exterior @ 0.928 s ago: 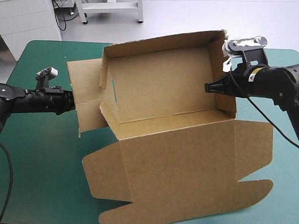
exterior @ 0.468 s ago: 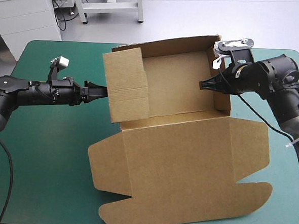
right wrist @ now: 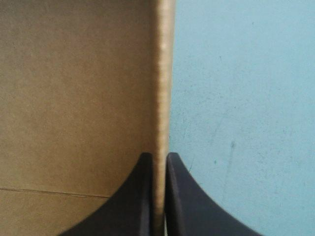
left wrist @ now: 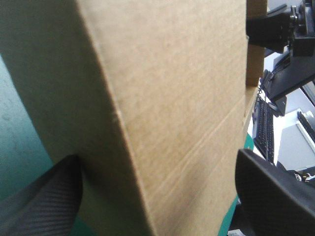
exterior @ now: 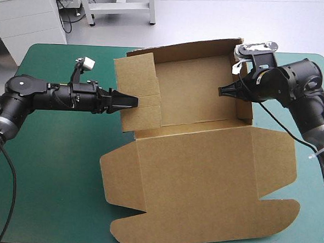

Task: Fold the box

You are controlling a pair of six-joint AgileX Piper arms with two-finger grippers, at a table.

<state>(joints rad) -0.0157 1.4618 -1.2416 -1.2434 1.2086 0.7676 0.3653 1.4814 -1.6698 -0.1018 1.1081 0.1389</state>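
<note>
**Folding in the left flap while the right wall is pinned upright**

The box [exterior: 191,96] sits mid-counter [exterior: 55,164] on the teal-green cover, its far half raised into a tray and its lid [exterior: 202,179] lying flat toward the near edge. The right claw [exterior: 221,92] is clenched on the top edge of the right wall [exterior: 243,109], with the board thin between its black fingers [right wrist: 140,196]. The left claw [exterior: 133,101] is released, its fingers wide apart on either side of the left flap [exterior: 145,79] and its tip against the flap's outer face. The flap probably needs a slow, square push along its crease so that it turns into the tray without buckling. The right claw should hold firm, or the whole box may slide across the counter or the walls splay open.
</note>
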